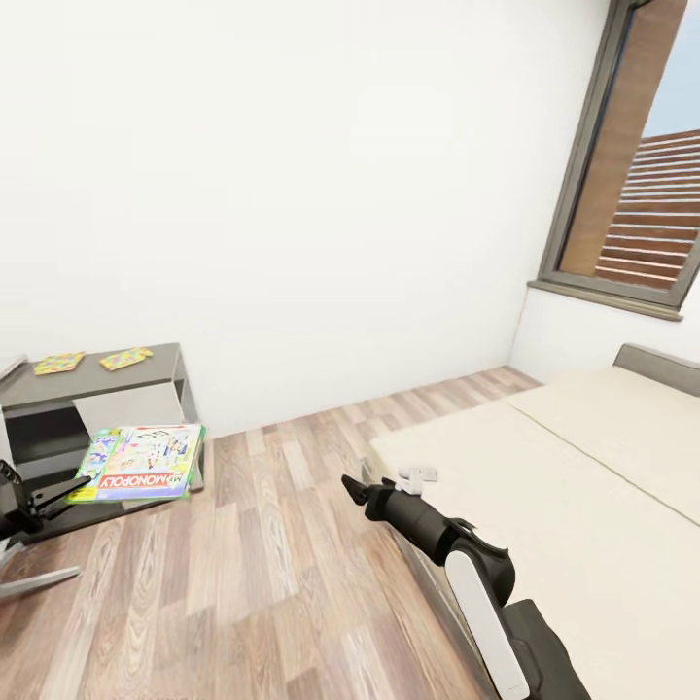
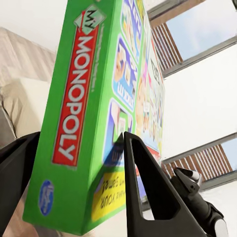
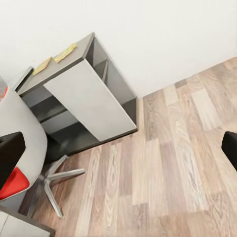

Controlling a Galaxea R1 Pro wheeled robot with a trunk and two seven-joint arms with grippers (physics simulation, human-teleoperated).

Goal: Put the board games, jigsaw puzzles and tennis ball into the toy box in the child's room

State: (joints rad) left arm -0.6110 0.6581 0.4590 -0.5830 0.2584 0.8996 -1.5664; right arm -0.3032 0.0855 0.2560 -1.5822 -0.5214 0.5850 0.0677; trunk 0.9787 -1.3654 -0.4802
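Note:
My left gripper (image 1: 68,489) is shut on the green-white Monopoly board game (image 1: 141,462), held flat above the floor in front of the table's dark cabinet section (image 1: 97,389). The left wrist view has black fingers (image 2: 143,182) clamped on both faces of that box (image 2: 84,98). Two jigsaw puzzles (image 1: 58,364) (image 1: 126,358) lie on the cabinet top, and the right wrist view shows them too (image 3: 42,65) (image 3: 65,52). My right gripper (image 1: 352,489) (image 3: 118,148) hangs open and empty beside the bed (image 1: 583,506). The tennis ball is out of view. I cannot tell whether the pale grey edge (image 1: 8,367) is the toy box.
Wood-plank floor (image 1: 262,574) lies between cabinet and bed. A swivel chair with a red seat (image 3: 12,182) and star base (image 3: 49,182) stands by the cabinet. The small white thing over the bed's near corner is part of my right gripper's wrist. A dark-framed window (image 1: 632,194) is at the right.

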